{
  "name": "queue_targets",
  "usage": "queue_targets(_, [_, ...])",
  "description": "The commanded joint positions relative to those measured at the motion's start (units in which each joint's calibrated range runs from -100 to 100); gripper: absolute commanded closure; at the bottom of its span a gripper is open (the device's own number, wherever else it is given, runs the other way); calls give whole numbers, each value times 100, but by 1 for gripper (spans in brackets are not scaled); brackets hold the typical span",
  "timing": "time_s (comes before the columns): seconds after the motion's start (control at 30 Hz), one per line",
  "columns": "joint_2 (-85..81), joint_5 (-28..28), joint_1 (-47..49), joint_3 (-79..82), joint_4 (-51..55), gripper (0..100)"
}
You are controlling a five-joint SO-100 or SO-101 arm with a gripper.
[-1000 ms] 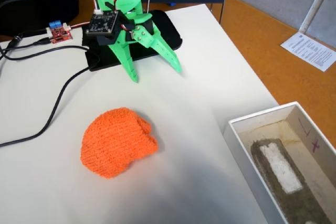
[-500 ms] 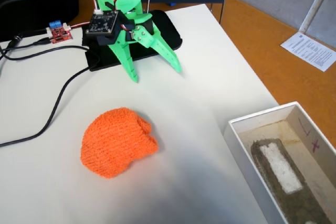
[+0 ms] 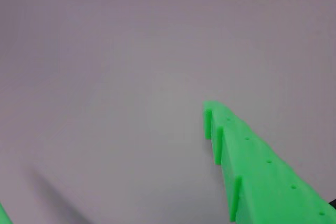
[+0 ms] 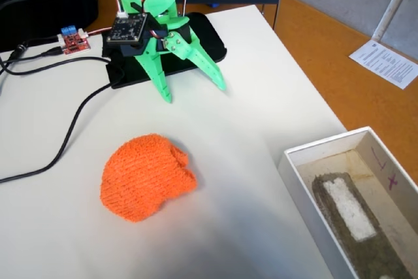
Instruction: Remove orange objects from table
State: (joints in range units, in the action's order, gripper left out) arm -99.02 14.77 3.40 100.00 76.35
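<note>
the white box (image 4: 307,181) has purple pen marks on its inner wall — unreadable, perhaps an "l" and a cross — and holds a grey liner with a white strip. the green gripper (image 4: 194,91) hangs spread, empty; the orange knitted lump (image 4: 145,176) lies on the surface (image 4: 261,83) below it in the fixed view, open room around.

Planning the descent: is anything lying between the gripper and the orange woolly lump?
No. In the fixed view, only bare table lies between the open gripper and the orange woolly lump. The black cable runs off to the left.
</note>
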Motion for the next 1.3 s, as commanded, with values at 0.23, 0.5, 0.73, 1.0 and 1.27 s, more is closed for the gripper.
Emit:
queue_targets(0.23, [44,-29,-19,-39,-27,56])
queue_targets(0.5, [44,-1392,-93,-68,22,56])
queue_targets(0.73, [506,-2418,-876,-988,-1348,56])
queue_targets(1.0, [4375,-1446,-1054,-4554,-2208,56])
queue_targets(1.27, [6725,-1724,-1416,-5514,-2256,56])
